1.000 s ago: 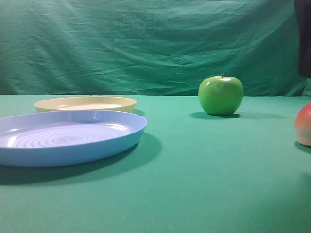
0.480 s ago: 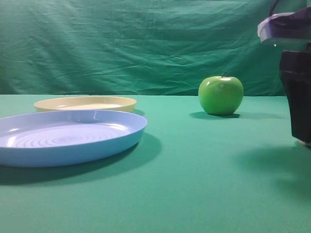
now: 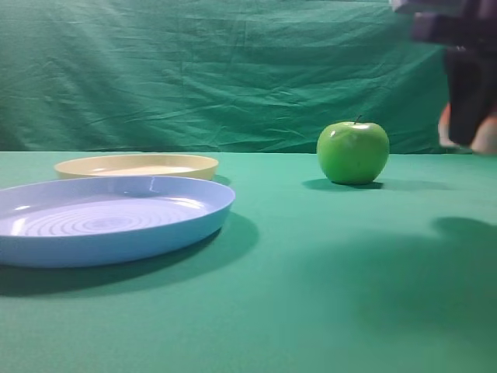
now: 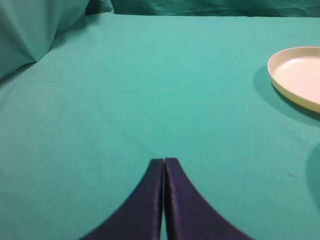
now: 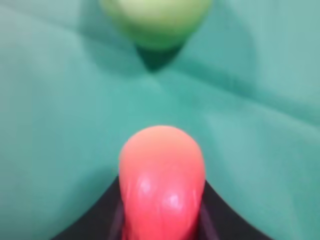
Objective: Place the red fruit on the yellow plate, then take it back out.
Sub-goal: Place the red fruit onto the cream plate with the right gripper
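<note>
The right end effector [image 5: 161, 220] has its jaws closed against the sides of the red fruit [image 5: 161, 175], which sits clamped between them and is carried clear of the bench [image 3: 311, 280], up at the right edge of the exterior view and blurred there. The left end effector [image 4: 164, 200] is empty, its two fingers pressed flat together low over bare cloth, with the yellow plate [image 4: 300, 75] off to one side of it.

The main risk, as I judge it, is the fruit slipping: it is smooth and round, gripped only at its sides (the wrist view shows most of it bulging forward past the jaws), so a quick swing toward the plate could roll it out. The path also matters, since the green apple [image 3: 352, 151] stands between the fruit and the plates, and the blue plate [image 3: 109, 217] lies just in front of the yellow one; a low carry could clip either, or the fruit could be set down in the wrong dish.

Count: one red fruit, one green apple, one yellow plate, one blue plate, two end effectors
</note>
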Tool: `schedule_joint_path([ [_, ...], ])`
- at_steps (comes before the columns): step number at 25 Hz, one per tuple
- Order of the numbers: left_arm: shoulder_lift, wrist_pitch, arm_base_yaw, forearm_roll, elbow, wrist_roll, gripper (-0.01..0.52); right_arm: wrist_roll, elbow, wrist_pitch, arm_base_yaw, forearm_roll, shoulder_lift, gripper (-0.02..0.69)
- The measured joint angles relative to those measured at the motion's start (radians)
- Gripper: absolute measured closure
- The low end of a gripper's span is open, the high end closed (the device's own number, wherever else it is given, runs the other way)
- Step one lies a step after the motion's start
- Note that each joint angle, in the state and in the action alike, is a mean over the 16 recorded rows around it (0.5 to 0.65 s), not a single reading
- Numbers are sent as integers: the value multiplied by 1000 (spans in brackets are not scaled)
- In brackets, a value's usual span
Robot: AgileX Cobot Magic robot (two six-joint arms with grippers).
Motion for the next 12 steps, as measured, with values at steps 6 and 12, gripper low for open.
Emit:
schedule_joint_path([
  [6, 0, 0, 0, 0, 0, 0, 514, -95, -236, 4, 97, 44, 125, 471],
  [12, 0, 0, 0, 0, 0, 0, 514, -149, -435, 4, 189, 55, 313, 473],
])
